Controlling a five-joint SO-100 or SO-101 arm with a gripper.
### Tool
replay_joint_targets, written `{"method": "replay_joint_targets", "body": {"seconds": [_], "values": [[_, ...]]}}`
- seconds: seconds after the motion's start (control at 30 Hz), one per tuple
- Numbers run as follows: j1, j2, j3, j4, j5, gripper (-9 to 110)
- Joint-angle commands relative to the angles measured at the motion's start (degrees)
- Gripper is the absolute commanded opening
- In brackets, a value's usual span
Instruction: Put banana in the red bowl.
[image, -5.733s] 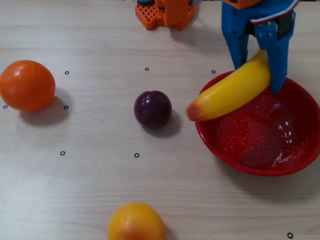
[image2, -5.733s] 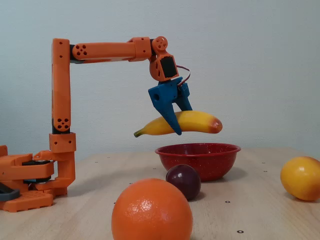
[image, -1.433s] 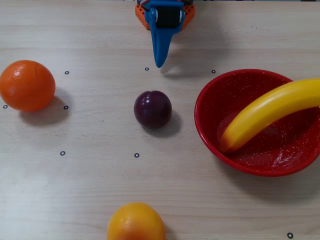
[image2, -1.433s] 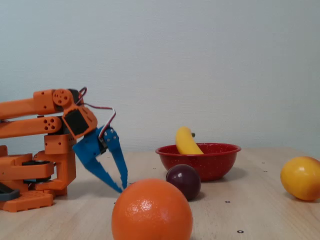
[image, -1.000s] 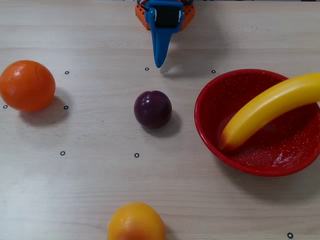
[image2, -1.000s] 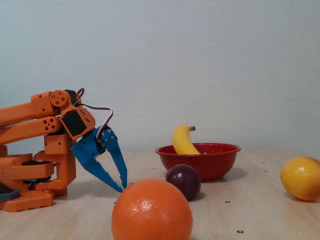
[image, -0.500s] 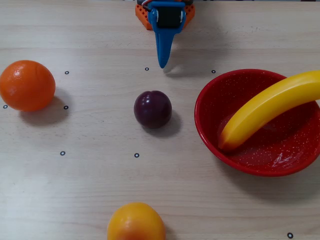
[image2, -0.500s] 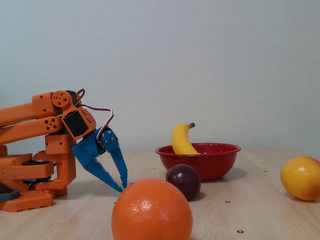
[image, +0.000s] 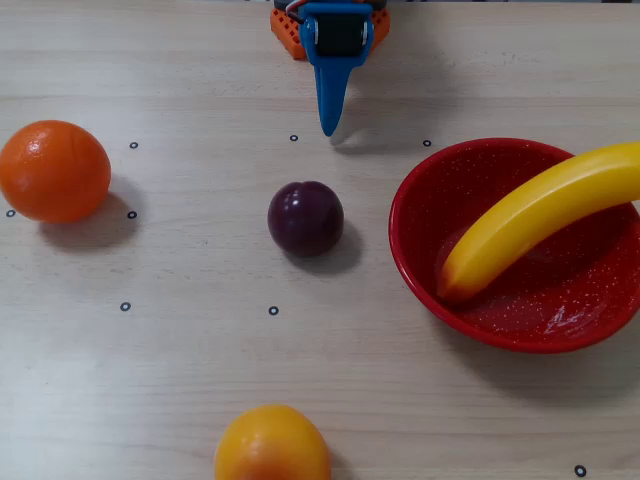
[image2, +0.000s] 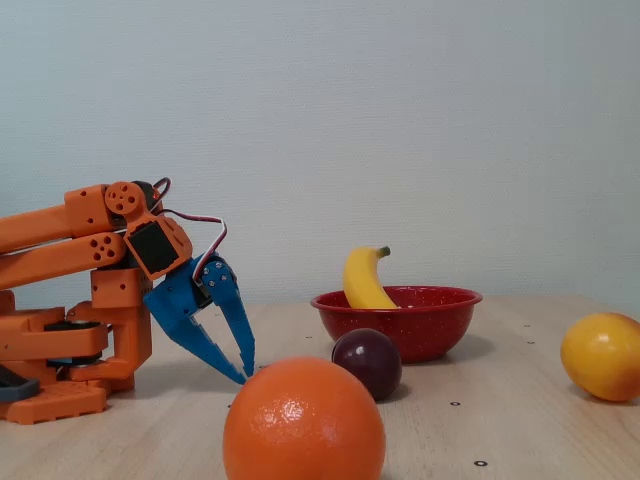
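Lying across the right of the overhead frame: one red bowl (image: 520, 325), with one banana (image: 530, 222) resting inside it, orange-red tip down near the bowl's left wall, stem end leaning up over the right rim. Sitting at far left, one orange (image: 54, 171); poking up from the bottom edge, one yellow-orange fruit (image: 272, 445); resting at centre, one dark plum (image: 306, 218). Hanging at top centre, folded back near the base: one blue gripper (image2: 238, 370), jaws slightly parted, holding nothing.
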Motion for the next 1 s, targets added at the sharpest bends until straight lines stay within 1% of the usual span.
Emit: {"method": "replay_joint_targets", "body": {"seconds": [0.0,0.1,0.33,0.97], "values": [[-1.49,0.79,0.79,3.43,0.18,0],[-2.11,0.79,0.79,3.43,0.35,0],[-2.46,0.88,0.79,3.43,4.92,0],[-0.18,0.88,0.79,3.34,6.33,0]]}}
